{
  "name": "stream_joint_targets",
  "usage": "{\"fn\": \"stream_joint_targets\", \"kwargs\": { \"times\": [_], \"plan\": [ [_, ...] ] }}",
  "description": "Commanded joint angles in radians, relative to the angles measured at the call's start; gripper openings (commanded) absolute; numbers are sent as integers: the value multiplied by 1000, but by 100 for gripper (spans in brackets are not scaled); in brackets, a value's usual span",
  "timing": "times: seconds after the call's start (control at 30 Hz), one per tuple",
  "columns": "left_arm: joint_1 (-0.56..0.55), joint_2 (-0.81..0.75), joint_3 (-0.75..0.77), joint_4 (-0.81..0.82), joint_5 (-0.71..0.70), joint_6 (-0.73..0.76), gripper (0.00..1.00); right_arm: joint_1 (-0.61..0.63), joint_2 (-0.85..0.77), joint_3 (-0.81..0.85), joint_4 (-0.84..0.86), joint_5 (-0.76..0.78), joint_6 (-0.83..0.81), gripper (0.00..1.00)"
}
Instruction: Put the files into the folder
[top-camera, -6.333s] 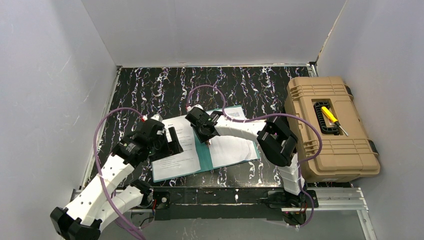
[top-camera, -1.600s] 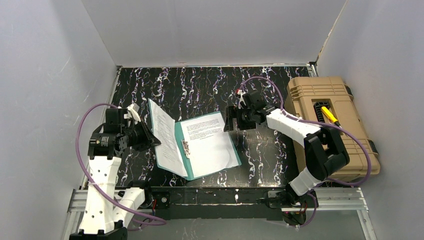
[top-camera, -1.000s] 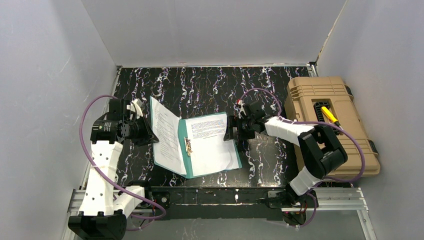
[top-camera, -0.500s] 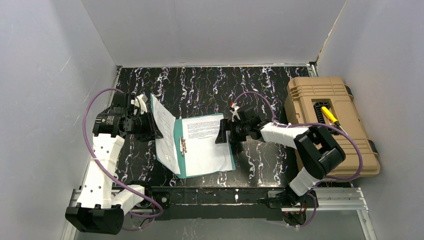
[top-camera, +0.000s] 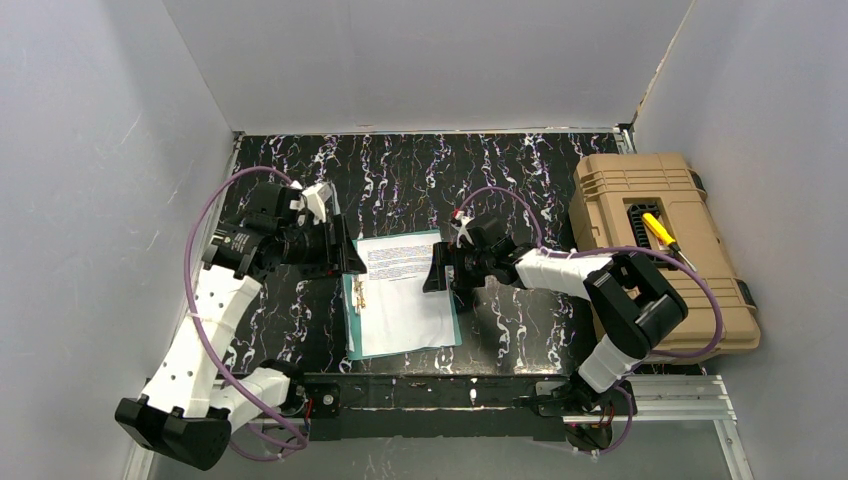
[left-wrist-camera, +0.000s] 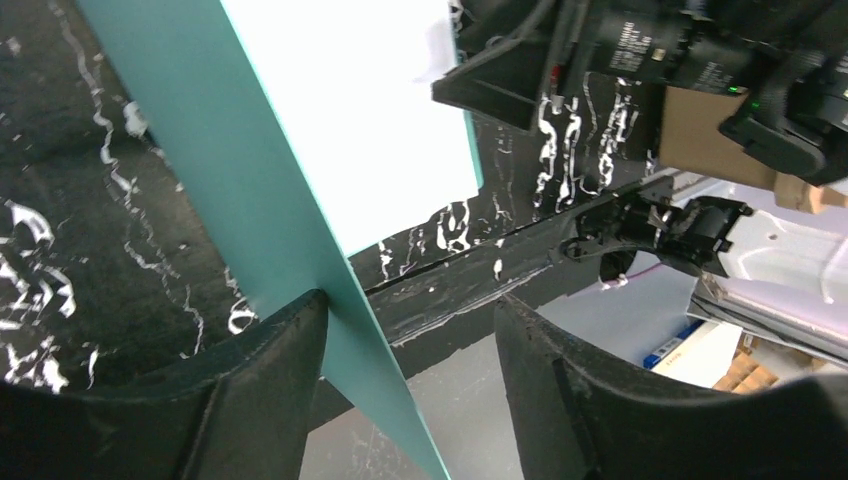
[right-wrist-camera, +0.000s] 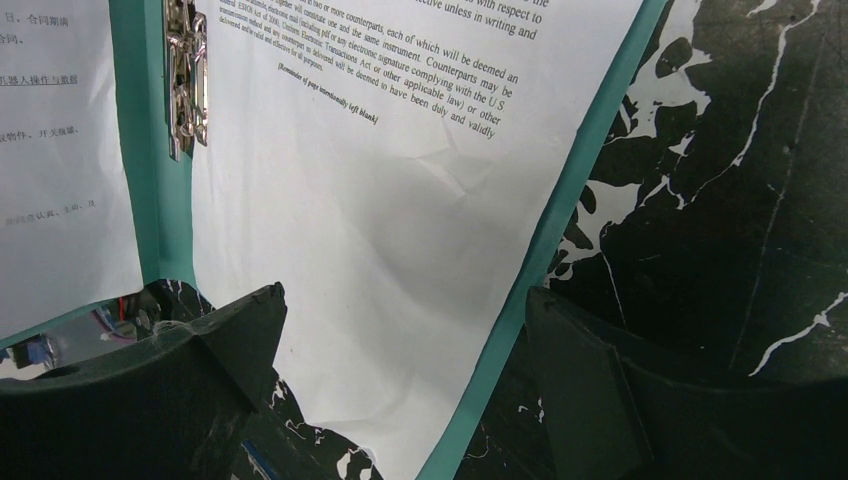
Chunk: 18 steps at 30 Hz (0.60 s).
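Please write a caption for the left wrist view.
Open left gripper straddles the upturned cover of the folder, files beyond.

Black marbled table carrying a folder and a toolbox

The table (top-camera: 500, 170) is black with white veining. A teal folder (top-camera: 350, 325) lies open on its near middle, with the right half flat on the surface and the left cover raised off it. A tan toolbox (top-camera: 650, 300) sits along the right edge, well apart from the folder.

The 2 arms reach inward; left pincer (top-camera: 348, 256) and right pincer (top-camera: 433, 272) gape.
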Motion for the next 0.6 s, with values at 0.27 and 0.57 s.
{"fn": "stream_joint_targets", "kwargs": {
  "times": [0.27,0.57],
  "plan": [
    [-202,-5,-119,374,126,-148,86,10,-161,13,-228,200,-53,99],
    [-371,85,-120,528,43,-188,91,2,-410,51,-383,518,-109,99]
  ]
}}
